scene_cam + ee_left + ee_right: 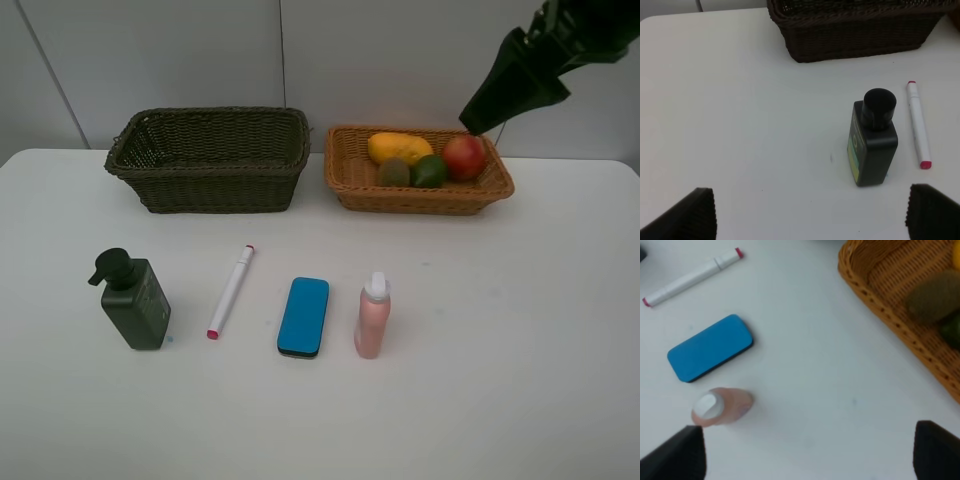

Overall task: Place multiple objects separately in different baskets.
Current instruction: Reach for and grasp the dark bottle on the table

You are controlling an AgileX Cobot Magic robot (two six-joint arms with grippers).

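Tan basket [350, 185] holds mango [398, 146], pomegranate [465, 156], avocado [430, 171] and kiwi [393, 172]. Dark green basket [210, 190] sits just left of it. In front of the tan basket, running leftward on the surface [500, 350]: spray bottle [372, 318], eraser [303, 316], marker [231, 291], pump bottle [135, 300], each apart from its neighbours. Right hand [810, 455] is spread, gripping nothing, up by the tan basket's far right corner. Left hand [810, 215] is spread, gripping nothing, above the pump bottle.

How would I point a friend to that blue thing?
Find the orange-tan basket of fruit at the back. In the front row of four items, the blue eraser block lies between the white marker and the pink spray bottle. Only it is a blue, flat slab.
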